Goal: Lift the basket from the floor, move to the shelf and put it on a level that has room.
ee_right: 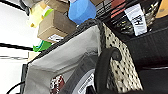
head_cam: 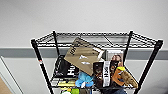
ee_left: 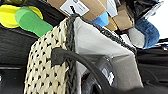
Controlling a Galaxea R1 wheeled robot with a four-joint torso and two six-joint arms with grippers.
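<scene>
While the shelf (head_cam: 95,62) stood close ahead, its top level (head_cam: 100,38) bare, the basket (ee_left: 75,57) hung raised beside the crowded tiers, probably for lifting higher; each end effector pinched a handle.

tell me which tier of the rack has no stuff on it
The top tier: its wire grid is bare, with the wall showing through. The tier below it is crowded with a tan box, a black box and toys.
</scene>
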